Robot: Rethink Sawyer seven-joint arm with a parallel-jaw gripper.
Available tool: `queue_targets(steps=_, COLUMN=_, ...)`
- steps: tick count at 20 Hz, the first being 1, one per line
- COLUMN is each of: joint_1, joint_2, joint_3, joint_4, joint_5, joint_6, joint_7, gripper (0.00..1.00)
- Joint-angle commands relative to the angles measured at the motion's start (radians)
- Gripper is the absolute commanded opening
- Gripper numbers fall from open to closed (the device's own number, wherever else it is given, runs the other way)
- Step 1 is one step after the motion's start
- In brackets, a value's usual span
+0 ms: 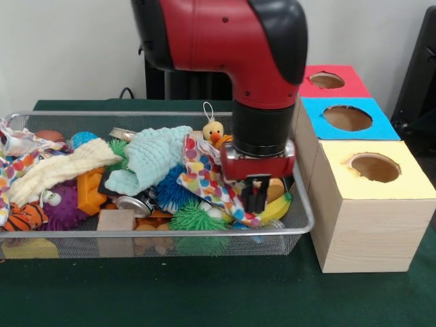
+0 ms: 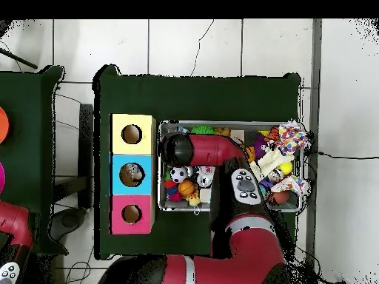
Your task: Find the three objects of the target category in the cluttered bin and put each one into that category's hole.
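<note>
The pincer (image 1: 255, 197), its fingers closed, dips into the bin (image 1: 303, 218) mid-tabletop beside the boxes, while the crinkly bags (image 1: 17, 146), at the bin's opposite end, look light, limp and slippery, best pinched at a bunched fold.

Wire, wood, cloth and glossy plastic on a matt worktop

The bin (image 1: 300, 228) is silver wire mesh with a smooth metal rim. The three boxes (image 1: 361, 231) are pale bare wood with matt coloured tops. A mint cloth (image 1: 146, 160) looks knitted and nubbly, a cream cloth (image 1: 61, 170) ribbed, a dotted cloth (image 1: 204, 180) smooth. The arm (image 1: 225, 34) is glossy red and black plastic. The worktop (image 1: 204, 293) is matt green fabric.
</note>
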Motion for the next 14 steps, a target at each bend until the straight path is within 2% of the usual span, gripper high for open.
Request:
queue_targets(steps=1, joint_1=-0.052, joint_2=0.018, joint_3=0.1, joint_4=0.055, joint_5=-0.049, joint_6=-0.033, joint_7=0.002, gripper=0.0)
queue_targets(steps=7, joint_1=-0.031, joint_2=-0.001, joint_3=0.086, joint_4=0.066, joint_5=-0.05, joint_6=-0.03, joint_7=0.033, gripper=0.0)
queue_targets(steps=14, joint_1=0.017, joint_2=0.013, joint_3=0.047, joint_4=0.05, joint_5=-0.052, joint_6=-0.054, joint_7=0.079, gripper=0.0)
